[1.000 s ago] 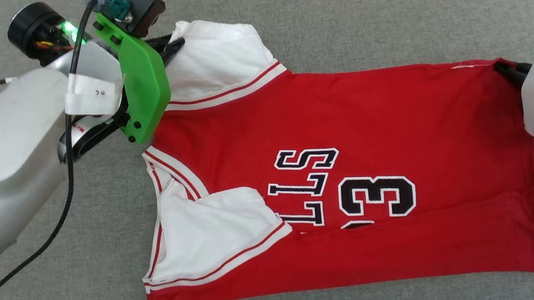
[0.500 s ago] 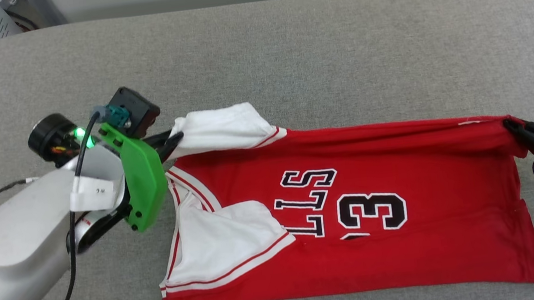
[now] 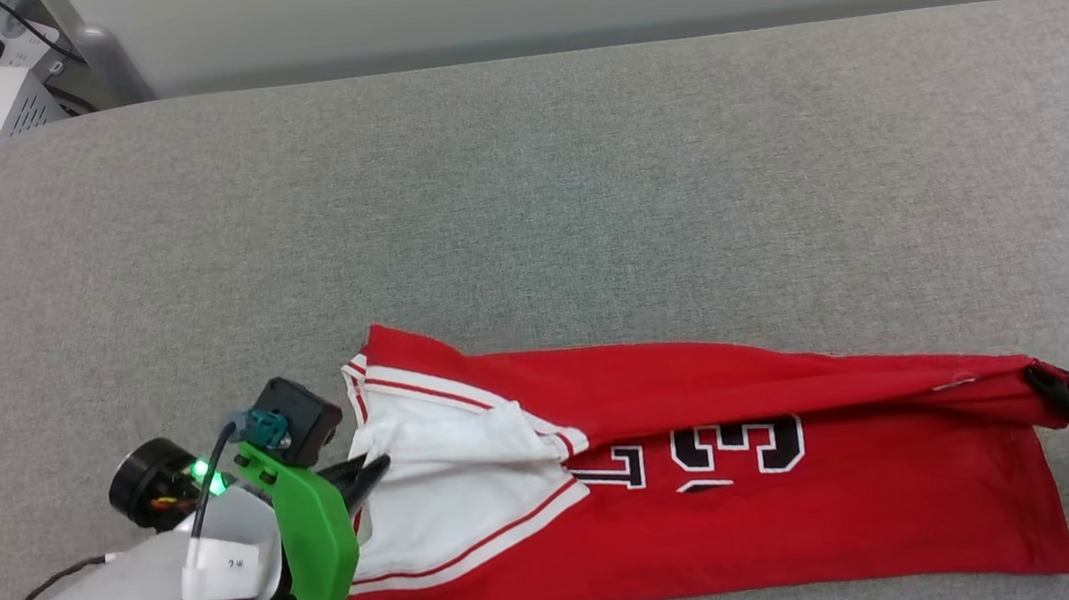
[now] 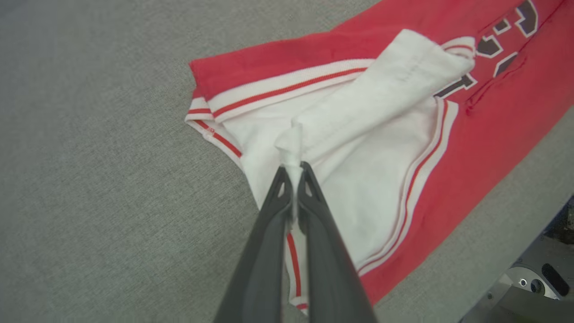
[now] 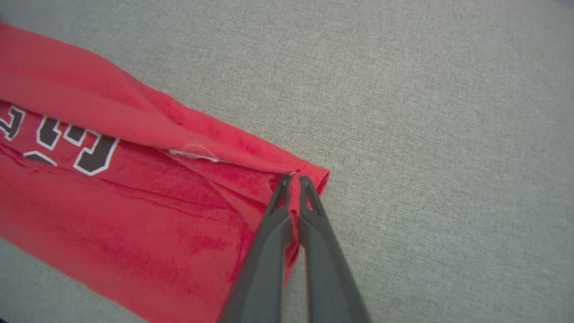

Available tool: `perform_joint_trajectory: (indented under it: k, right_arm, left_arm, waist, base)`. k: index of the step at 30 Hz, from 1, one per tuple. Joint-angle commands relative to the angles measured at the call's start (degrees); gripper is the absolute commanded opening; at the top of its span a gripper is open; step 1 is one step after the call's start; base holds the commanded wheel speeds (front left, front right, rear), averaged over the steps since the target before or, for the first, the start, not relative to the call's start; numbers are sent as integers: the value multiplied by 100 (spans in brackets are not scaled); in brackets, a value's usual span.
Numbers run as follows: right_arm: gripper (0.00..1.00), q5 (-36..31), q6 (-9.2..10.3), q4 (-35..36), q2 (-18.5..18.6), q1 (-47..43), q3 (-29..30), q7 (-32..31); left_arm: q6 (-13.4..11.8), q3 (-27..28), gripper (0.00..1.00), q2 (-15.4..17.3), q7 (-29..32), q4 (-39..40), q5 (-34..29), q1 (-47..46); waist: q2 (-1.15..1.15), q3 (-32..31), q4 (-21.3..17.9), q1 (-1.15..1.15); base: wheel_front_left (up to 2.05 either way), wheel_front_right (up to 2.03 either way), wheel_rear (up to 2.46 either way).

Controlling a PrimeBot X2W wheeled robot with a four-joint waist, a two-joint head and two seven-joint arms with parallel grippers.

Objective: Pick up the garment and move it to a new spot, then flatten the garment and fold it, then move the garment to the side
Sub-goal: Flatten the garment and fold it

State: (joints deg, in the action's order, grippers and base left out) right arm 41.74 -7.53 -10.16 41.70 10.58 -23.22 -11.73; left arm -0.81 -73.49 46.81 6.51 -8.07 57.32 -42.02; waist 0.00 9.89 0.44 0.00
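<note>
Between L gripper (image 3: 378, 469), pinched on white sleeve (image 4: 385, 80), & R gripper (image 3: 1036, 376), pinched on red hem corner (image 5: 311, 172), garment (image 3: 722, 530) stretched, wide grey surface (image 3: 525, 220) beyond fingertips.

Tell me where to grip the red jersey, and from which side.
Grip the garment at its end corners: white sleeve tip from the left end, red hem corner from the right. It lies long and narrow, so end pinches should keep the edge taut. The left claw and right claw pinch there.

Half-hidden number 3 (image 3: 739, 449) on garment (image 3: 724, 545), neighbouring lettering (image 3: 618, 472) cut off
</note>
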Motion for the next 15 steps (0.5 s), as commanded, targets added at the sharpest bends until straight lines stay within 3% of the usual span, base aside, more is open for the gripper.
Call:
perform_joint_trajectory:
  k: [1, 9, 15]
  right_arm:
    - [0, -87, 4, 96, -56, -177, 123, -37]
    - [0, -420, 4, 751, -557, -1163, 785, -289]
    - [0, -445, 4, 879, -792, -1549, 975, -543]
  left_arm:
    - [-55, 14, 0, 41, -50, 12, 75, 172]
    - [-214, 14, 0, 45, -104, -124, 40, 701]
    - [-197, 18, 0, -52, -166, -224, 96, 855]
  waist:
    - [0, 0, -29, 0]
    - [0, 14, -66, 0]
    - [0, 45, -78, 0]
  base:
    - [0, 0, 0]
    - [0, 0, 0]
    - [0, 0, 0]
